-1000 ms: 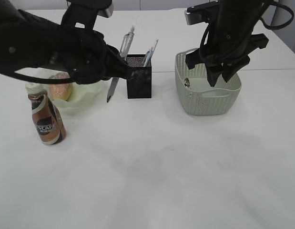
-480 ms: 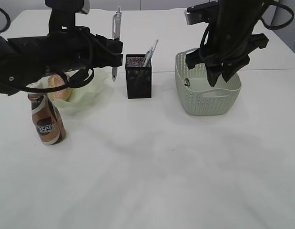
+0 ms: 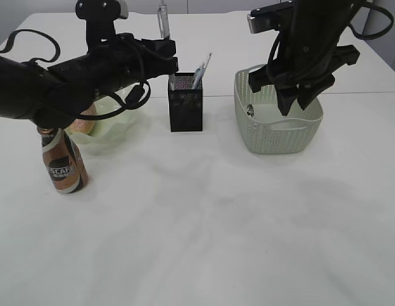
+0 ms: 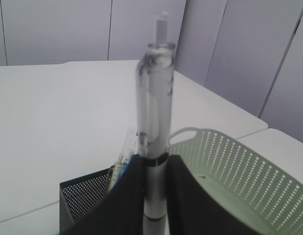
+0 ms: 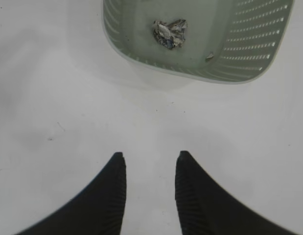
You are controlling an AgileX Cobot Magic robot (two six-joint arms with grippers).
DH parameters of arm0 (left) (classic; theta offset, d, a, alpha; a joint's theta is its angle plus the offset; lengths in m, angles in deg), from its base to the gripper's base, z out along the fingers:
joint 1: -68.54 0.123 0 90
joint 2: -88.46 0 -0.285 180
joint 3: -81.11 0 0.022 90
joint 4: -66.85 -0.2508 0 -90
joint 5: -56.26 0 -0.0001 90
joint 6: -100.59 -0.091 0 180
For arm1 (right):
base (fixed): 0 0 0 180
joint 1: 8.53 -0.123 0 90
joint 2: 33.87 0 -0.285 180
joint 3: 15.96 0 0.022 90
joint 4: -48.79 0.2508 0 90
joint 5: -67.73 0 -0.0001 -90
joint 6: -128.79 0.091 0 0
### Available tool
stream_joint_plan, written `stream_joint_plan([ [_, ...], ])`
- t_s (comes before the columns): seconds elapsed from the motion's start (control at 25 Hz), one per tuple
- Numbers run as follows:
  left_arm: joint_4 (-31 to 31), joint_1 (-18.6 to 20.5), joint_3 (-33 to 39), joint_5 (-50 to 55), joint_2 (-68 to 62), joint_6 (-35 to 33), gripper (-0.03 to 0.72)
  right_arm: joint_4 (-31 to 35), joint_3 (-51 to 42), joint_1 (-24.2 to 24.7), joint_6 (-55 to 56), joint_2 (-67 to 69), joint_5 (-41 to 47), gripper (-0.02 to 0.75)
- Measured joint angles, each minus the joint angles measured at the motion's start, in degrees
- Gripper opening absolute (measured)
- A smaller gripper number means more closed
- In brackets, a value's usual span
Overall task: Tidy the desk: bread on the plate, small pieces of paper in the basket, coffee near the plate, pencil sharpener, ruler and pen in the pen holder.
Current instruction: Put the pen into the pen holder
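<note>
**Pen pinched upright over the holder**

While my left gripper (image 4: 155, 196) pinches a clear pen (image 4: 155, 122) upright between its two black fingers (image 4: 127, 205), the pen's top points straight up. Just below and behind those fingers sits the black pen holder (image 4: 80, 198), with a clear ruler (image 4: 128, 147) already sticking out of it. To the right of the fingers lies the green basket (image 4: 229, 166), and past that the white desk (image 4: 68, 107) runs to a grey wall.

My right gripper (image 5: 150, 183) hangs empty, fingers spread over bare desk. Ahead of its fingertips (image 5: 117, 161), the basket holds a crumpled paper scrap (image 5: 168, 32).

Seen from outside, beneath my left arm sit the wavy plate (image 3: 120, 115) with the bread (image 3: 82, 122), and the coffee bottle (image 3: 62, 162) just in front.
</note>
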State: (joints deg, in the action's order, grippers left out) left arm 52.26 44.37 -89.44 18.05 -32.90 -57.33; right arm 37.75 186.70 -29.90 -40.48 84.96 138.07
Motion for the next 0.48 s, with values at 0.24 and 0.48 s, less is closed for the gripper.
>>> stream_joint_plan([
  [0.24,-0.7,0.1,-7.0,0.2,-5.0,0.0,0.067,-0.1,0.0,0.0,0.0,0.0,0.0,0.284],
  [0.48,-0.7,0.1,-13.7,2.8,-8.1,-0.3,0.067,-0.2,0.0,0.0,-0.1,0.0,0.0,0.284],
])
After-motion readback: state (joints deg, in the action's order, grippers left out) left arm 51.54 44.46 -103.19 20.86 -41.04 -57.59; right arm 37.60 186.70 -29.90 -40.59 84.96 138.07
